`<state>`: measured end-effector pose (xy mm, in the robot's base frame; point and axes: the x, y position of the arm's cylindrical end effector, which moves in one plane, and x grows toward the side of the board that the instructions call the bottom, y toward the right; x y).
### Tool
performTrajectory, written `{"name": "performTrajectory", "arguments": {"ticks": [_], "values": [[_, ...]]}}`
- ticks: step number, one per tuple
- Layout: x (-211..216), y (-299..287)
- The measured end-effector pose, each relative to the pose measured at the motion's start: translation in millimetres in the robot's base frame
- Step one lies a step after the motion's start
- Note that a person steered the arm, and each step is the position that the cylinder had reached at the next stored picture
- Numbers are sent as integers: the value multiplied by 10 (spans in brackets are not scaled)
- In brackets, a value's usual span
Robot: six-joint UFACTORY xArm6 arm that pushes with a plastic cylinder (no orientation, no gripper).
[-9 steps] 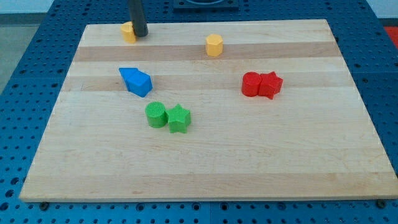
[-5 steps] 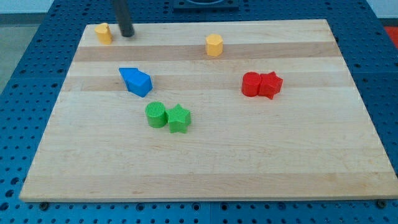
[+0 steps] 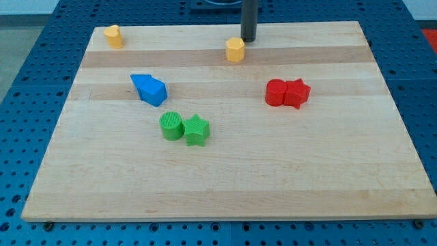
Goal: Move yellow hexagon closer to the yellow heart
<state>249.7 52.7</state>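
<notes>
The yellow hexagon [image 3: 235,50] stands near the top middle of the wooden board [image 3: 225,178]. The yellow heart [image 3: 113,35] sits at the board's top left corner, far to the left of the hexagon. My tip [image 3: 249,39] is at the top edge of the board, just up and to the right of the yellow hexagon, very close to it; contact cannot be told.
Two blue blocks [image 3: 149,89] lie together left of centre. A green cylinder [image 3: 171,126] and a green star [image 3: 196,130] touch below them. A red cylinder [image 3: 276,92] and a red star [image 3: 297,93] touch at the right.
The yellow heart was pushed left to the top left corner. My tip then swept right along the top edge, from beside the heart to beside the yellow hexagon. The hexagon has not moved.
</notes>
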Motion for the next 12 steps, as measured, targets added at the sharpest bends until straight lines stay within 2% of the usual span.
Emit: {"name": "performTrajectory", "arguments": {"ticks": [1,4,8,12], "values": [[234,-6],[520,-859],[433,-1737],[188,-2303]]}}
